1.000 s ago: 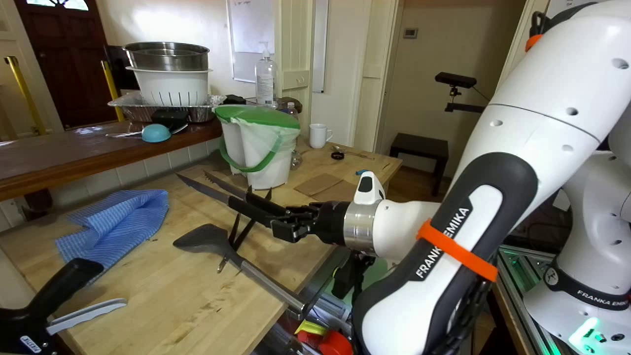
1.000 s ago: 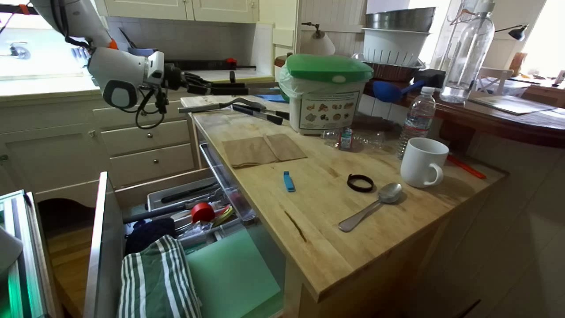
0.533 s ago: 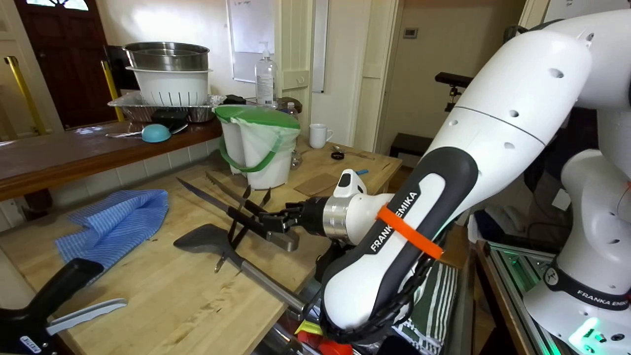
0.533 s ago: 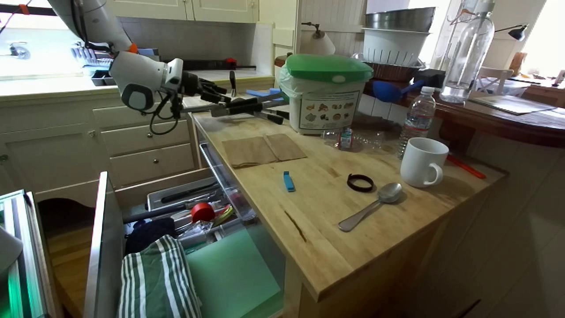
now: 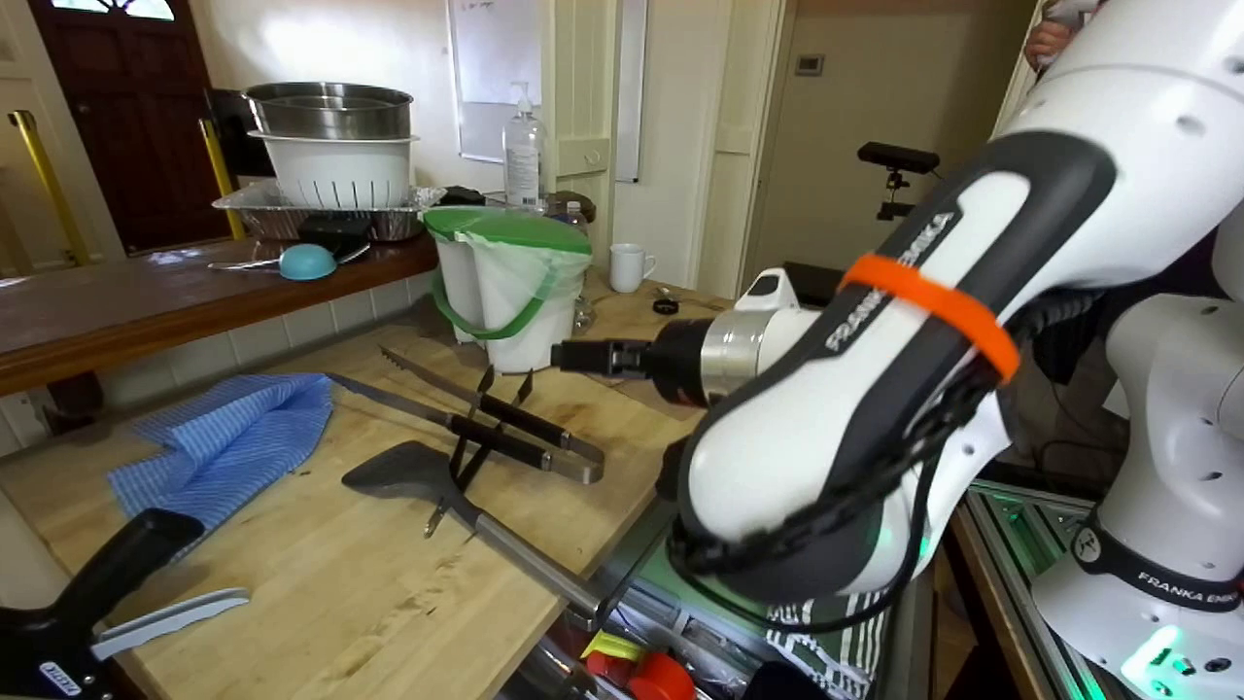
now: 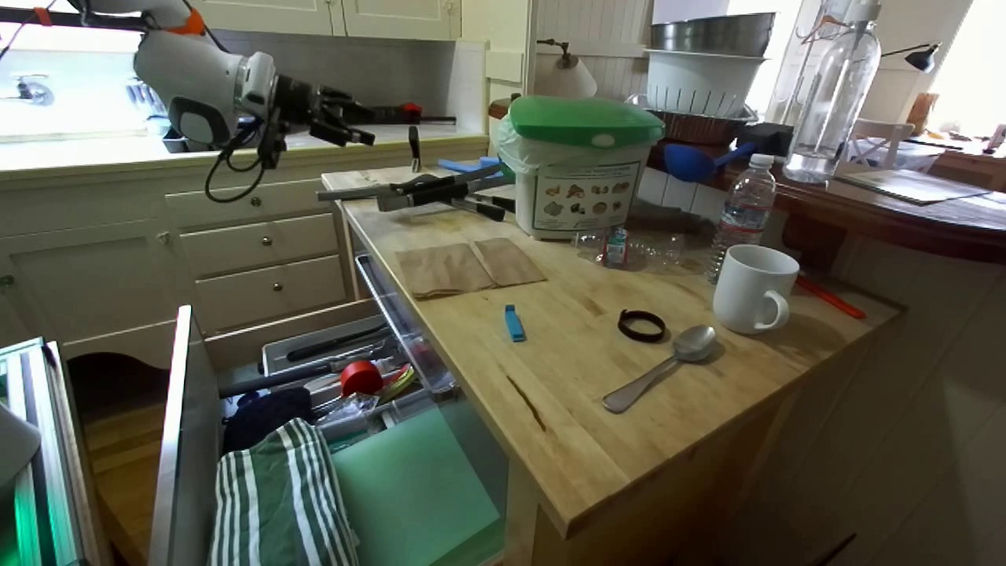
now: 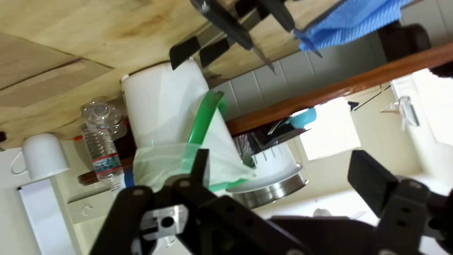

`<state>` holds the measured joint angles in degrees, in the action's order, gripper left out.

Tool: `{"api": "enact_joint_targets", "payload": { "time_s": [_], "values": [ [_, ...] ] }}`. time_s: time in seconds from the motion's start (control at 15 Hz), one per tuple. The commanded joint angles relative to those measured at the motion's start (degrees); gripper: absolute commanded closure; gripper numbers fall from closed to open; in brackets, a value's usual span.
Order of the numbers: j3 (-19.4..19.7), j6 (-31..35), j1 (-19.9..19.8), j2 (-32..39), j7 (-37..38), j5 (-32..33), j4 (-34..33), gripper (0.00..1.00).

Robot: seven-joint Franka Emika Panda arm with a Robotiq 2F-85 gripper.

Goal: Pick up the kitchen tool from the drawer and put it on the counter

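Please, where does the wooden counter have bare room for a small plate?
Bare counter shows between the blue cloth, the spatula and the pistol-grip tool. Another free patch lies between the brown paper, blue strip and black ring. It is crowded near the white bin, where tongs, the spatula and thin dark utensils overlap.

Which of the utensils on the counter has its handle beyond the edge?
The spatula with the wide flat blade: its handle sticks out past the counter; the tongs stop short.
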<state>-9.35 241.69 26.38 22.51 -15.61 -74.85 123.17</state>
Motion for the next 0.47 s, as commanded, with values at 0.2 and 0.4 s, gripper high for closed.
{"api": "enact_joint_targets", "payload": {
  "time_s": [0.2,0.4],
  "values": [
    [4.0,0.7,0.4,-19.0,-8.4,-23.1,-3.0,0.0],
    [0.7,-0.1,-3.7,-19.3,-2.6,-20.8,-2.6,0.0]
  ]
}}
